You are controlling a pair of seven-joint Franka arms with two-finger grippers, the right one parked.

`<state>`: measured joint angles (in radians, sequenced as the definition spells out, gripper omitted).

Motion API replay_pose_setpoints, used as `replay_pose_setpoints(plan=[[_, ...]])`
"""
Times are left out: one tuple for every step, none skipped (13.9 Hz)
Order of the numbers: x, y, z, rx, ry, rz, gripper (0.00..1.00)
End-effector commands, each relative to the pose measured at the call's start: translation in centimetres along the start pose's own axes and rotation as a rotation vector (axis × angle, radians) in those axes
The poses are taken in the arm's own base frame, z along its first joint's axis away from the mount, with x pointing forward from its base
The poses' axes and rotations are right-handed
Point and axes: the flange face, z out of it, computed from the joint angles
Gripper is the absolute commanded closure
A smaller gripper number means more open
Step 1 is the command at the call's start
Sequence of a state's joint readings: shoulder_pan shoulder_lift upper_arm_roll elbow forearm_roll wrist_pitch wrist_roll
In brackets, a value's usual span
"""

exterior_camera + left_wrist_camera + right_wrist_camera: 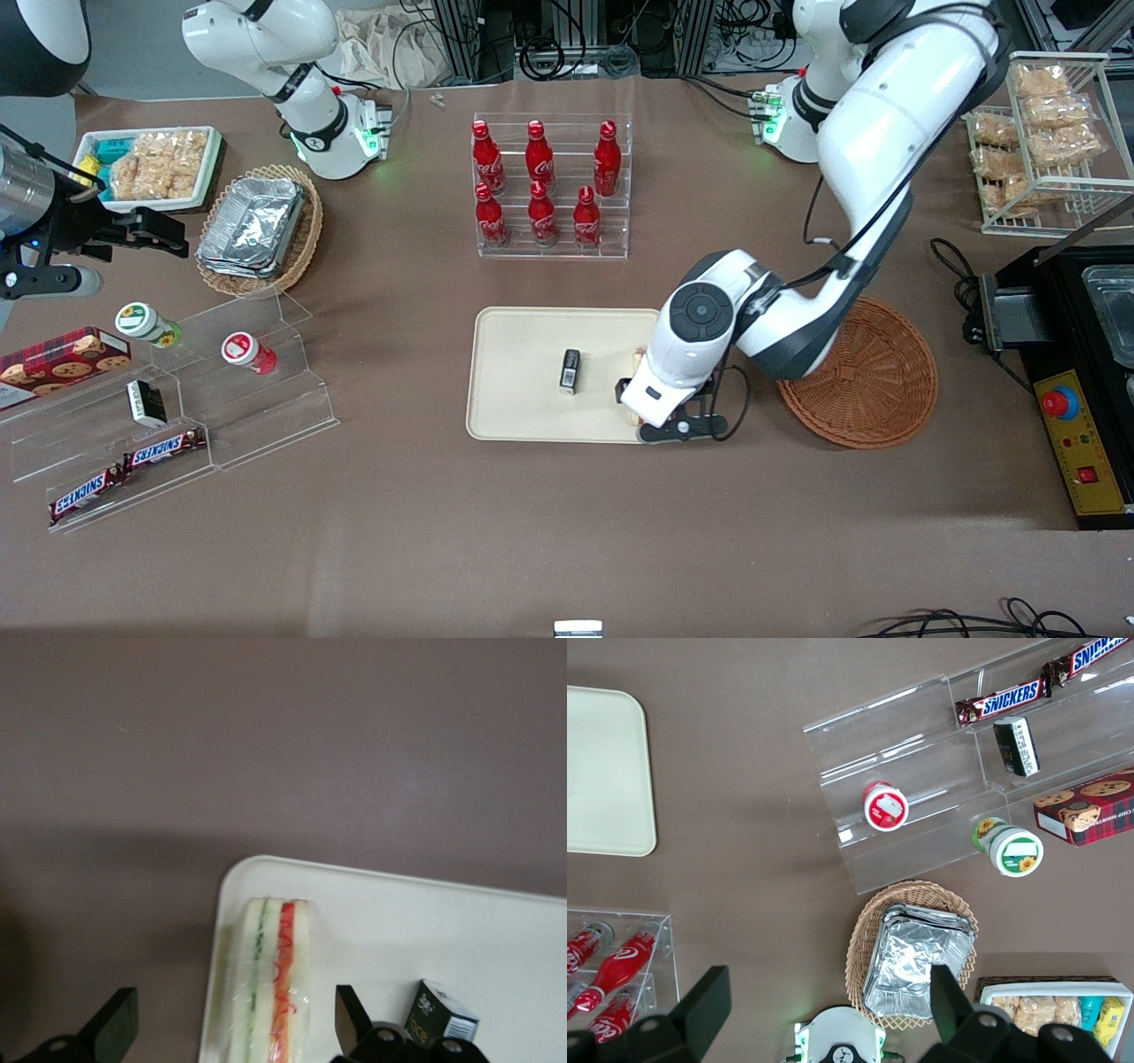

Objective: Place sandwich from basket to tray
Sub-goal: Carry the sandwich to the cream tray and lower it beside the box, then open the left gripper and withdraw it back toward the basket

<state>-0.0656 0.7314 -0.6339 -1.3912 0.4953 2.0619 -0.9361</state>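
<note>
Your tool point(232, 1028) hangs over the tray point(523, 354) at the edge nearest the basket point(873, 377), its fingers point(111, 1023) spread wide with gaps on both sides of the sandwich point(270, 979). The sandwich lies on the tray by that corner, filling edge up. A small dark box point(570, 370) stands mid-tray. The basket sits on the surface just beside the tray.

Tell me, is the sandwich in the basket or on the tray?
On the tray, lying near its corner; the open gripper straddles the sandwich without touching. The basket holds nothing.
</note>
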Motion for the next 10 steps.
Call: replay_pose_setpoints(plan=[[2.0, -4.5, -9.6, -0.044, -0.001, -0.131, 0.00], [2.4, -5.9, -12.0, -0.068, -0.009, -0.151, 0.00], [2.3, -7.4, -14.0, -0.045, -0.023, -0.147, 0.00], [1.9, -8.8, -15.5, 0.002, -0.039, -0.150, 0.00], [2.2, -10.7, -16.5, 0.033, -0.046, -0.173, 0.00], [2.7, -12.9, -17.2, 0.042, -0.051, -0.198, 0.00], [2.8, -14.7, -17.5, 0.039, -0.070, -0.173, 0.00], [2.2, -15.7, -17.4, 0.046, -0.088, -0.112, 0.00], [1.7, -17.1, -17.4, 0.077, -0.088, -0.069, 0.00], [1.9, -19.6, -17.1, 0.105, -0.090, -0.060, 0.00]])
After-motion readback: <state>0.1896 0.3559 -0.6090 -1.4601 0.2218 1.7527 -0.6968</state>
